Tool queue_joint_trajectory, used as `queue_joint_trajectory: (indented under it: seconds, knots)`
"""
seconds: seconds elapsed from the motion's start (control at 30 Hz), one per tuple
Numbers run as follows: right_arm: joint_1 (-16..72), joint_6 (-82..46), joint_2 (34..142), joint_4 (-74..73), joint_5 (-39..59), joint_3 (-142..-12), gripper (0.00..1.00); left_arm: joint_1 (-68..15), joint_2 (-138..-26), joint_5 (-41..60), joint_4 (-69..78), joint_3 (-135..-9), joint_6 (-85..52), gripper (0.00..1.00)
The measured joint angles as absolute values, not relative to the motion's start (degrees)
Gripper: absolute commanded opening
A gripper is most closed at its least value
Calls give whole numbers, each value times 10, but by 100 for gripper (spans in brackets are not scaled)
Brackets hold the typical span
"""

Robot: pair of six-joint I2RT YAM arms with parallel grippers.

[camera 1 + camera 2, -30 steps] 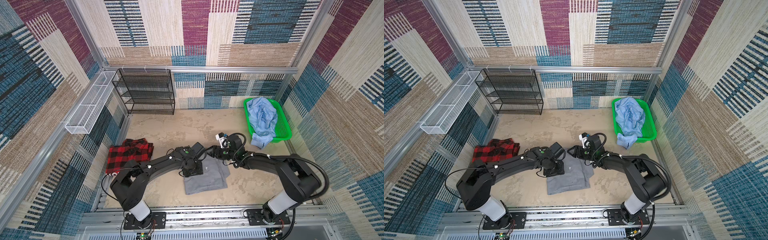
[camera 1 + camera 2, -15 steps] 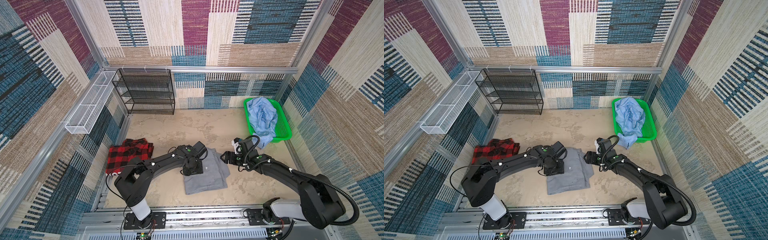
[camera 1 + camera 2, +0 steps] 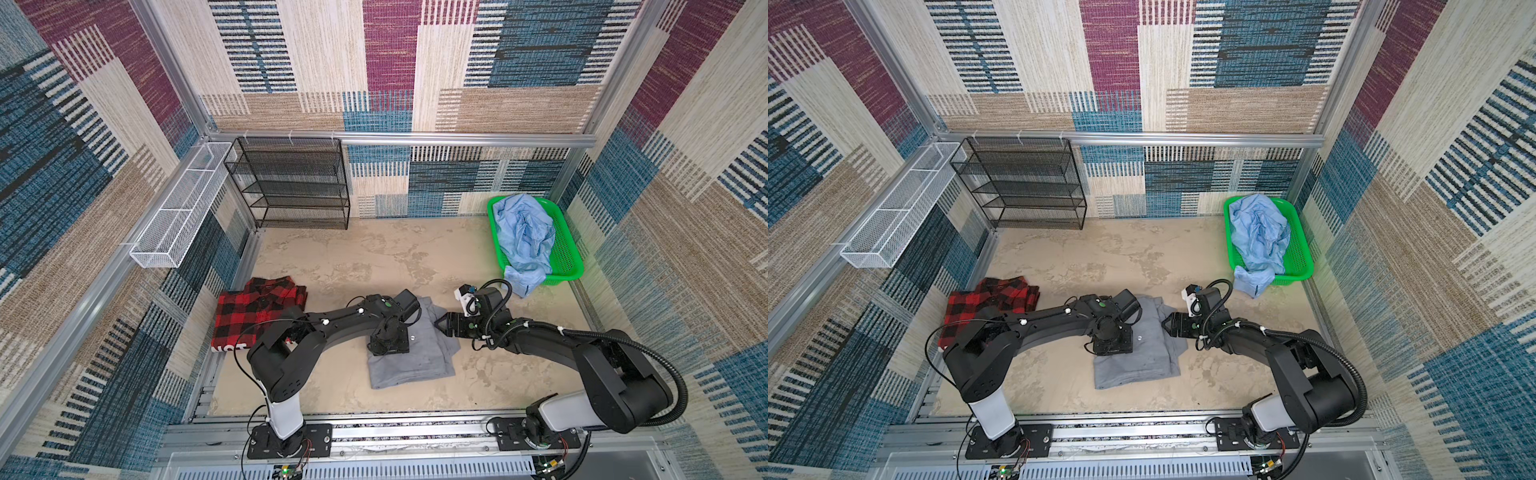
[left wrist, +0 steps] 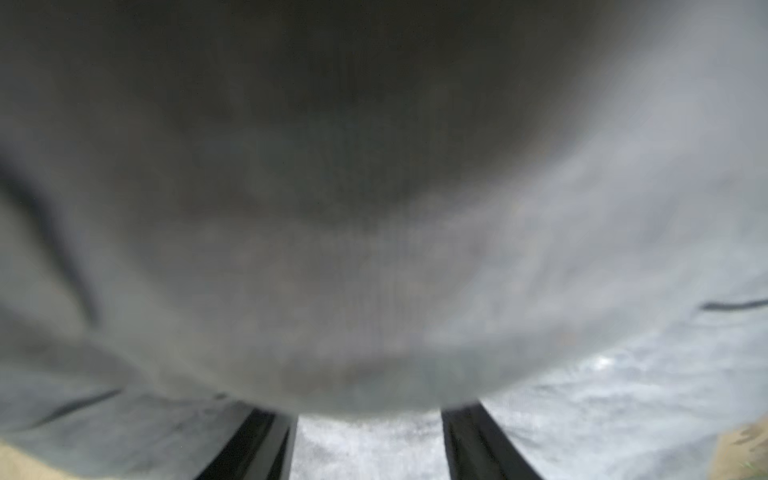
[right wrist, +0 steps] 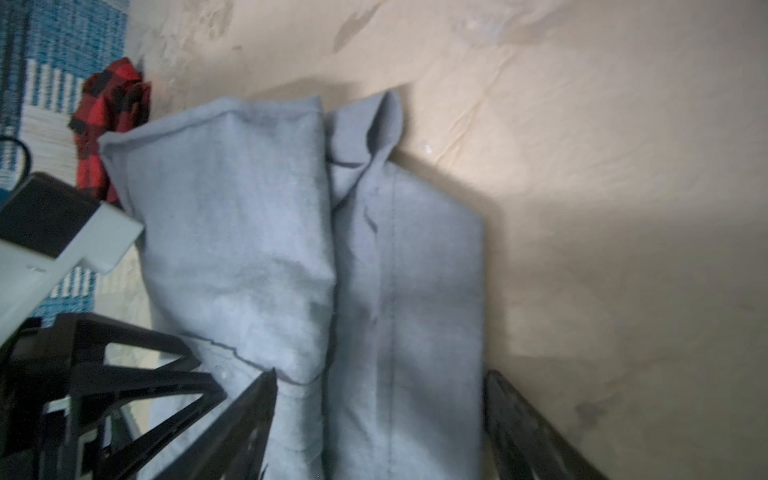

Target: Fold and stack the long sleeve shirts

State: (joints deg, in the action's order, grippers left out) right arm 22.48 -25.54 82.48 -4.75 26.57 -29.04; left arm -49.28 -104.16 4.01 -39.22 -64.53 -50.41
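The grey shirt (image 3: 409, 361) (image 3: 1142, 361) lies folded flat in the middle of the table. My left gripper (image 3: 388, 347) (image 3: 1113, 347) presses down on its left part. In the left wrist view this gripper (image 4: 368, 415) is open, with blurred grey cloth (image 4: 582, 249) filling the picture. My right gripper (image 3: 440, 324) (image 3: 1167, 324) (image 5: 378, 415) is open at the shirt's right edge, one finger on either side of a folded strip (image 5: 415, 270). The red-and-black plaid shirt (image 3: 253, 316) (image 3: 984, 303) (image 5: 108, 108) lies folded at the left. The light blue shirt (image 3: 525, 237) (image 3: 1260, 232) is crumpled in the basket.
The green mesh basket (image 3: 567, 257) (image 3: 1302, 257) stands at the back right, with a blue sleeve hanging over its front rim. A black wire shelf (image 3: 291, 183) stands at the back left. A white wire basket (image 3: 178, 212) hangs on the left wall.
My right gripper has moved from the grey shirt's far right corner nearer along its right edge. The left gripper has stayed on the shirt.
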Motion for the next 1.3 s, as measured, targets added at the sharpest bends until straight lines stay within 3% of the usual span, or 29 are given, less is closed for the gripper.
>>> queue_joint_trajectory:
  seconds: [0.27,0.43,0.5,0.6,0.83,0.87,1.0,1.17,1.3]
  knots:
    - [225,-275,847,-132,356,-258,73,-506,-1047,19,-392,-647,-508,57]
    - [228,-300,862,-169,392,-245,63,-516,-1051,5,-392,-647,-510,57]
    - [232,-306,864,-166,394,-248,53,-518,-1051,3,-392,-647,-511,57]
    - [233,-310,884,-164,395,-264,45,-518,-1051,2,-392,-647,-512,57]
    - [256,-319,922,-181,398,-288,50,-520,-1052,-1,-392,-648,-512,57]
    - [264,-319,926,-181,398,-294,47,-520,-1052,-1,-392,-648,-512,57]
    - [284,-327,929,-186,388,-303,18,-521,-1052,-1,-392,-648,-512,57]
    - [290,-329,912,-161,357,-309,2,-521,-1044,-4,-390,-645,-512,57]
    - [289,-326,895,-124,325,-316,0,-517,-1014,21,-376,-639,-510,58]
